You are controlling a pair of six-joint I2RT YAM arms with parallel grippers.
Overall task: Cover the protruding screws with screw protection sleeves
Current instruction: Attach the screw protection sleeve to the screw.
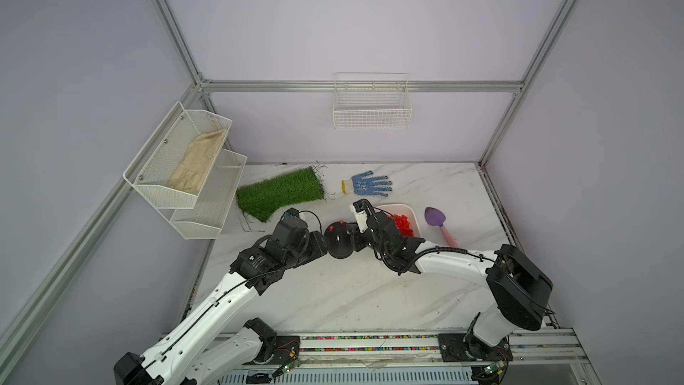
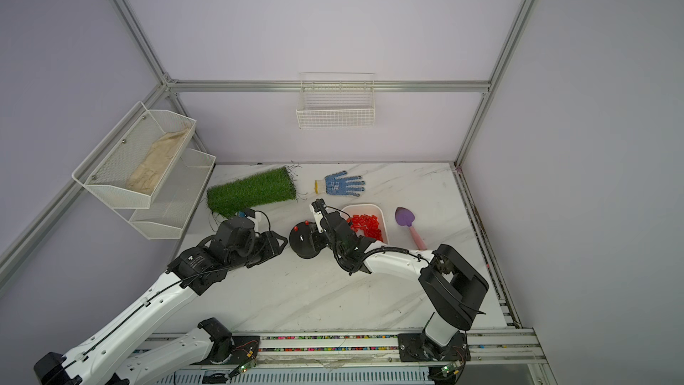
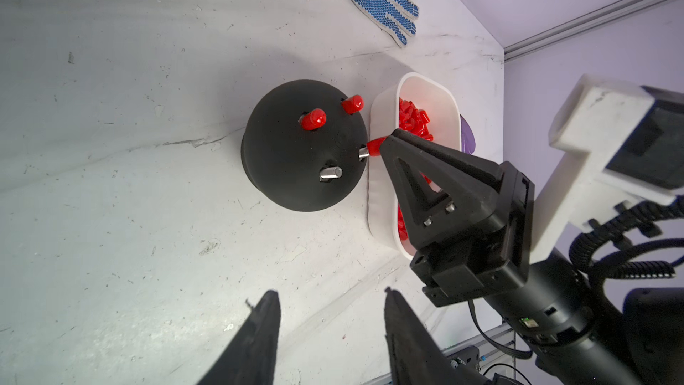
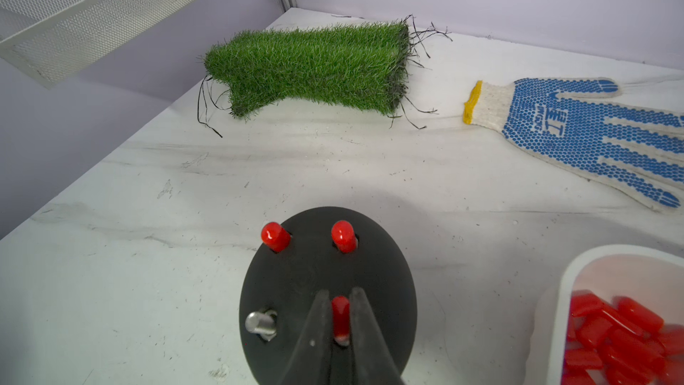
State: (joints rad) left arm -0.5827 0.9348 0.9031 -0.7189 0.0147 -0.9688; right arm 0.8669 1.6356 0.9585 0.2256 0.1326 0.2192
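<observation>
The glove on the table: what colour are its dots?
The glove has blue dots, clearest in the right wrist view.

Marble table bears black dome, tray, glove, turf, spade (purple-bladed).

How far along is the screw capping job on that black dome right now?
Two screws already wear red sleeves. The right gripper is shut on a third sleeve, only partly down the third screw, silver showing below. One bare screw is left, with spare sleeves in the white tray. The left gripper is open and empty.
</observation>
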